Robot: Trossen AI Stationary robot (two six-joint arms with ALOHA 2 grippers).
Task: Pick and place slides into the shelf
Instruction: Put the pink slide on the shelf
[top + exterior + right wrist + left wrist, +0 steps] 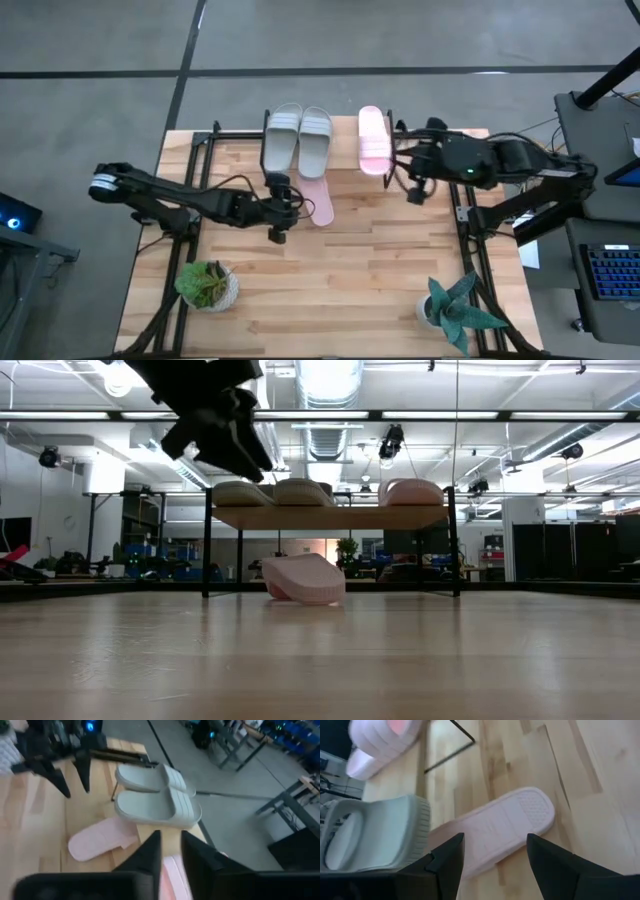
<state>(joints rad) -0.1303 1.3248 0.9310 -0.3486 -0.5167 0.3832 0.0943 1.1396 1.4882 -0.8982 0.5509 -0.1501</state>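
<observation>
My left tool (277,210) hangs apart over the last pink slide (318,200), upside down on the tabletop (350,260) under the shelf (345,160). It looks light and bendy; I'd pinch one edge. My right tool (412,186) is nearly together, empty.

I am working in what is looking like a large open lab or industrial workshop. Exposed silver ventilation ducts (325,435) and white ceiling beams are running overhead, with bright round lamps (118,378) hanging among them. Dark equipment racks (575,550) are standing along the far wall. Bare grey concrete floor (400,35) is surrounding my light wooden plank table (330,270).
</observation>
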